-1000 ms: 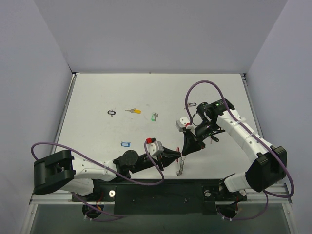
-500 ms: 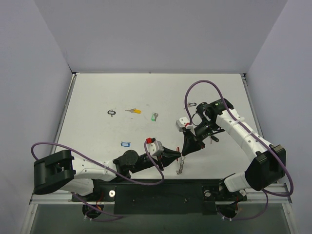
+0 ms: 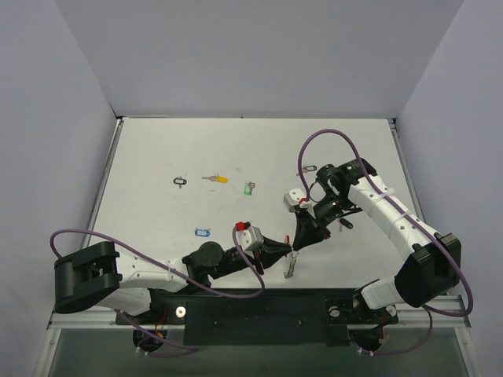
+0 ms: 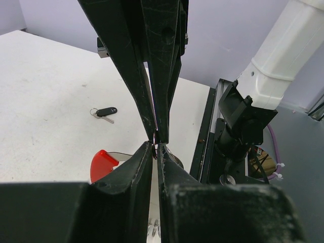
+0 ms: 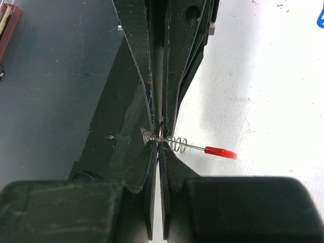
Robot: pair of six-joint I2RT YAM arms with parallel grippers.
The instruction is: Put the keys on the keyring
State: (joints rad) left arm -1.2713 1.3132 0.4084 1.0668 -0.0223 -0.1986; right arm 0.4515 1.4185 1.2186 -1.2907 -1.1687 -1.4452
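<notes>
Change over the last second: slight. The left gripper (image 3: 288,252) jaws have drawn in a touch; the hanging silver end of the keyring (image 3: 290,268) has swung a little toward 7 o'clock in the top view; both arms are otherwise where they were.

Reading: the ring is probably being re-gripped or worked open; no threading begun; no key on it.

Left gripper: nearly closed, tips pinched on the keyring's silver loop; red band (image 4: 104,161) just beside its finger.

Right gripper (image 3: 299,243): fully closed, tip to tip with the left, clamped on the same wire coil.

Keyring: between the two tips, near the table's (image 3: 157,149) 6 o'clock edge.

Keys lie loose, taken from the tips: blue-tagged key (image 3: 203,232) at 9 o'clock; yellow-tagged key (image 3: 216,179) at 10; green-tagged key (image 3: 249,188) at 11; black-tagged key (image 3: 308,168) at 12.
</notes>
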